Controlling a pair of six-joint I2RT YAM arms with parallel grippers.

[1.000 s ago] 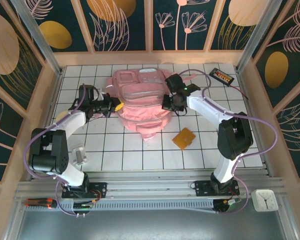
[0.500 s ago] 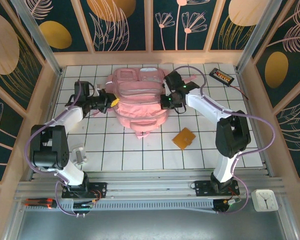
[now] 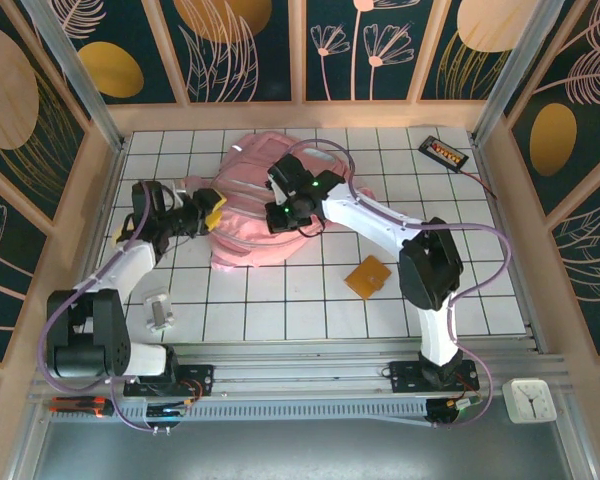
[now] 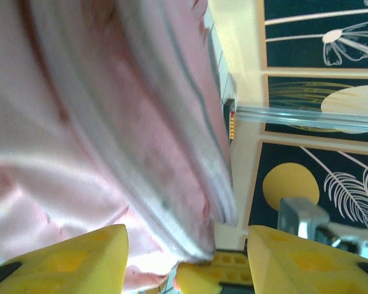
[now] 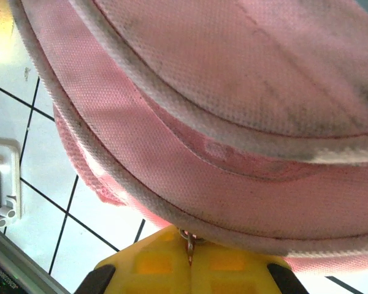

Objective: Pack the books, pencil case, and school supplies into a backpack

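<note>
The pink backpack (image 3: 250, 215) lies bunched up at the middle of the tiled table. My right gripper (image 3: 283, 216) is over its middle, shut on a small metal zipper pull (image 5: 188, 240) at the grey-trimmed edge of the backpack (image 5: 233, 92). My left gripper (image 3: 212, 211) is at the backpack's left side, open, its yellow fingers (image 4: 73, 260) apart, with the backpack's (image 4: 80, 122) edge hanging loose just above the gap. The orange square pad (image 3: 368, 276) lies flat on the tiles, right of the backpack. The books and the pencil case are hidden.
A black gadget with red marks (image 3: 445, 152) lies at the far right corner. A small grey-white block (image 3: 158, 310) sits near the left arm's base. A white clock (image 3: 527, 400) rests outside the table's (image 3: 310, 310) near right edge. Wooden walls enclose the table.
My right gripper swept left, dragging the zipper pull and bunching the backpack leftward. My left gripper opened, let go of the backpack and drew back to the left.
</note>
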